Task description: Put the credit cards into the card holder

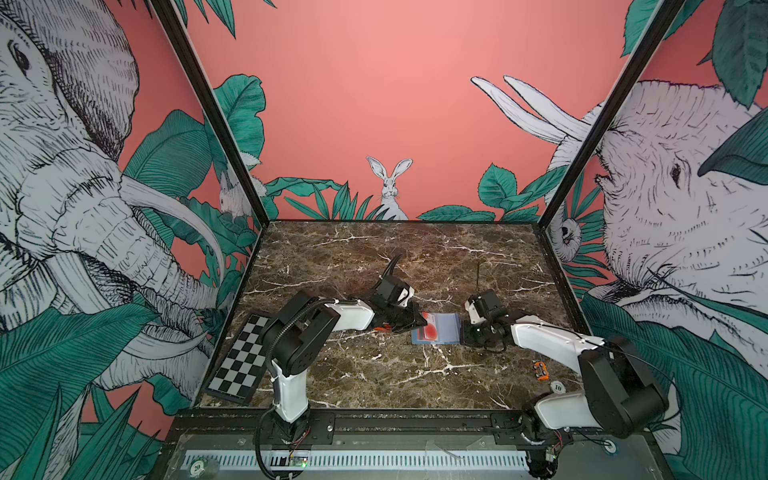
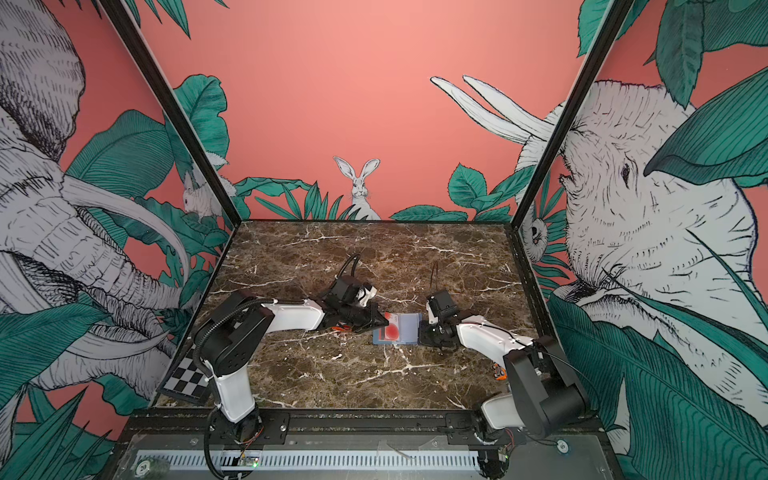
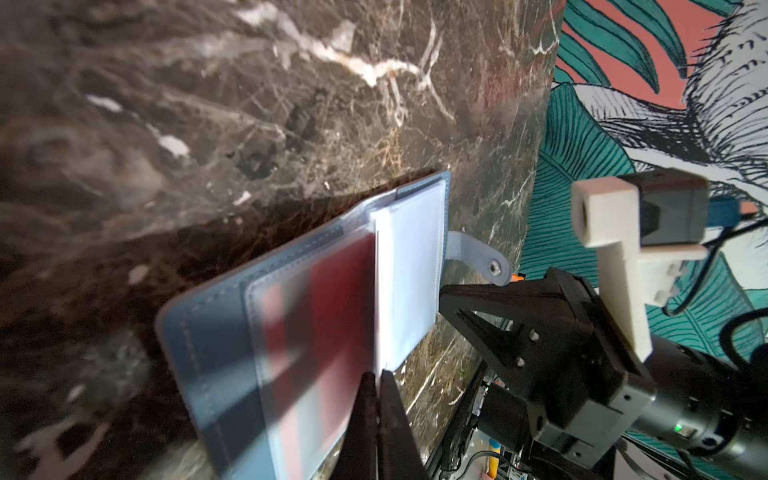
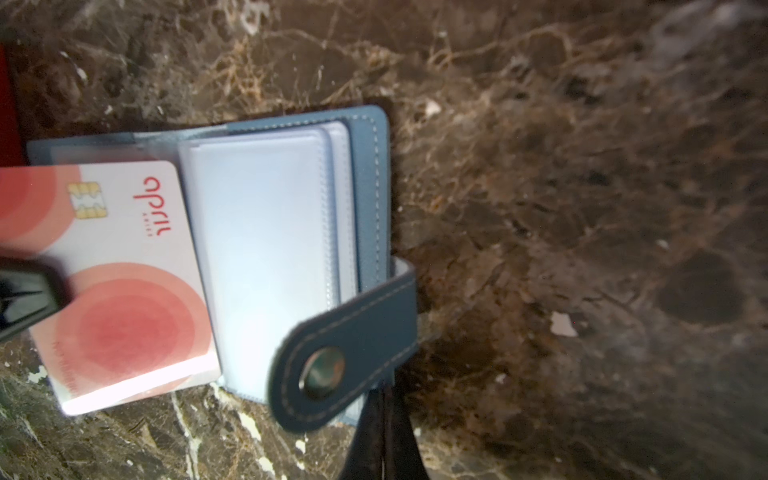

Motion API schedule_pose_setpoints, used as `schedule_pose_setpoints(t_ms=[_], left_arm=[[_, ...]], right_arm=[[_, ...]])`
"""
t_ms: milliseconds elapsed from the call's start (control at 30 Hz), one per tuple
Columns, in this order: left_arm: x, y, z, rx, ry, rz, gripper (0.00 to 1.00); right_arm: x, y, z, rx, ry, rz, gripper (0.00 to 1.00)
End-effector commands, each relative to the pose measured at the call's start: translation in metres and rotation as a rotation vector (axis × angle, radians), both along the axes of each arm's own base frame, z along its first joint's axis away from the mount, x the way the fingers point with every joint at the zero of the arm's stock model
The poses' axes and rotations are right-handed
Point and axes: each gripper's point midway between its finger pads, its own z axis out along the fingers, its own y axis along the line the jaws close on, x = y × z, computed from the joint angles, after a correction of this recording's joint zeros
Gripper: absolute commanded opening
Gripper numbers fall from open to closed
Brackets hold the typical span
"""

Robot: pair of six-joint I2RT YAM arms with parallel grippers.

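Card holder: the slate-blue card holder [image 1: 446, 328] lies open at the middle of the marble surface [image 1: 374, 257], between my two arms.
Left hand: my left hand [image 3: 376, 380] is clamped on a credit card [image 4: 124, 291], which is laid flat over the holder's half nearer that arm. I cannot tell whether it sits inside a clear sleeve.
Right hand: my right hand [image 4: 383, 403], fingers pressed together, meets the holder's opposite edge beneath the snap tab [image 4: 353, 345].
Sidelines: a checkerboard panel [image 1: 241, 357] sits at the surface's left side, well apart.
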Motion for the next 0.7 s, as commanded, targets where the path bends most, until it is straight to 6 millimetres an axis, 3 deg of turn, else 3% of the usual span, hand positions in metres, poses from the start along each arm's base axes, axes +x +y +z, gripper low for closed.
schedule_pose_setpoints(t_ms=[0, 667], left_arm=[[0.0037, -0.0017, -0.0007, 0.018, -0.017, 0.001, 0.00], [-0.0019, -0.0099, 0.0009, -0.034, 0.017, -0.022, 0.00]], right_arm=[[0.0022, 0.0018, 0.0006, -0.016, 0.000, 0.009, 0.06], [0.0030, 0.0024, -0.0022, -0.017, 0.005, 0.009, 0.06]])
